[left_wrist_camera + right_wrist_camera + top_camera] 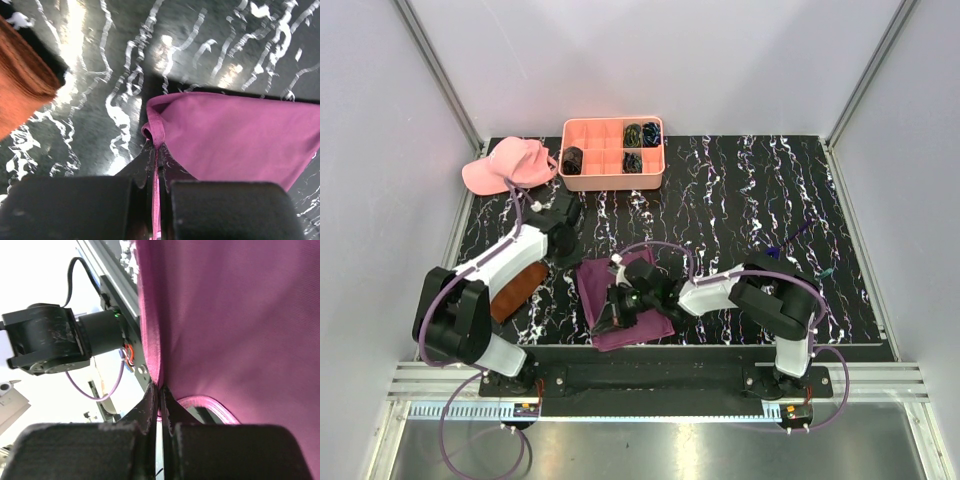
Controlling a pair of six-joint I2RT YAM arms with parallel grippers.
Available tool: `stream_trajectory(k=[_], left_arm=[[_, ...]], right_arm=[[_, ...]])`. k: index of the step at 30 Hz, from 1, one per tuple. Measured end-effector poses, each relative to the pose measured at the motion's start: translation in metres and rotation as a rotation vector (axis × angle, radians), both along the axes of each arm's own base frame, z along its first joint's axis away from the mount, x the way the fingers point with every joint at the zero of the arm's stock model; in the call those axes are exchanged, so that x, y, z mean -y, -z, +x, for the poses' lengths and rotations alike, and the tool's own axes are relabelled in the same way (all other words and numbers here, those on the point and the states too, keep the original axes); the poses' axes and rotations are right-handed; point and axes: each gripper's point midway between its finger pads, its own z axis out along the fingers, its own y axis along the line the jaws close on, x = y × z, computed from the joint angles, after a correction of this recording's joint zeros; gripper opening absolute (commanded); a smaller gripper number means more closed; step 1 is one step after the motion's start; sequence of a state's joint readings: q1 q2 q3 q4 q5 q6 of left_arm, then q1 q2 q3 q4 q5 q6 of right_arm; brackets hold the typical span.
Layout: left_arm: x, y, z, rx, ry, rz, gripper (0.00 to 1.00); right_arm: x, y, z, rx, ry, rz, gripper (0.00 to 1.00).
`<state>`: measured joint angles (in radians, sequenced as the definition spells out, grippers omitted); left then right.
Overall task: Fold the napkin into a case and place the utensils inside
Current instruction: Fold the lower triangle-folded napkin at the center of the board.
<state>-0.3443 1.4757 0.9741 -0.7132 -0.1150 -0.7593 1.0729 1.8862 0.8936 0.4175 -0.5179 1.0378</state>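
Left gripper [156, 165] pinching napkin [230, 135] corner hem; cloth spreading away to its right. Right gripper [160, 395] pinching another edge, nearer front rail. Fold likely running between both pinches.

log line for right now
step: fold napkin | left gripper: shut on napkin corner | right gripper: shut on napkin edge

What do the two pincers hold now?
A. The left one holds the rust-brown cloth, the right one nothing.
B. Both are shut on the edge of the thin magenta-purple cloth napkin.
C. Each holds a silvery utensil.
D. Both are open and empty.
B: each wrist view shows its pincer, the left pincer and the right pincer, closed with the hem of the thin magenta-purple cloth napkin pinched in it.
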Motion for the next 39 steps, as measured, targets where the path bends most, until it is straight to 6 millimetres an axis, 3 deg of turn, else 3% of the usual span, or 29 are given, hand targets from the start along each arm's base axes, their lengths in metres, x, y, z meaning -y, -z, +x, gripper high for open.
stream_trajectory(k=[5,11,20,31,39], left_arm=[[0.017,-0.013,-0.003,0.029,0.007,0.069,0.0],[0.032,-0.018,0.005,0.023,-0.01,0.119,0.0],[0.062,0.0,0.01,-0.033,0.033,0.2,0.0],[0.096,0.004,0.009,-0.042,0.089,0.226,0.0],[0.104,0.021,0.01,-0.071,0.097,0.247,0.0]], right_arm=[[0.026,0.015,0.002,-0.05,0.066,0.01,0.0],[0.046,0.01,0.011,-0.086,0.142,0.1,0.0],[0.061,0.013,0.007,-0.125,0.177,0.11,0.0],[0.083,0.032,0.005,-0.147,0.22,0.047,0.0],[0.096,0.038,0.006,-0.091,0.228,-0.042,0.0]])
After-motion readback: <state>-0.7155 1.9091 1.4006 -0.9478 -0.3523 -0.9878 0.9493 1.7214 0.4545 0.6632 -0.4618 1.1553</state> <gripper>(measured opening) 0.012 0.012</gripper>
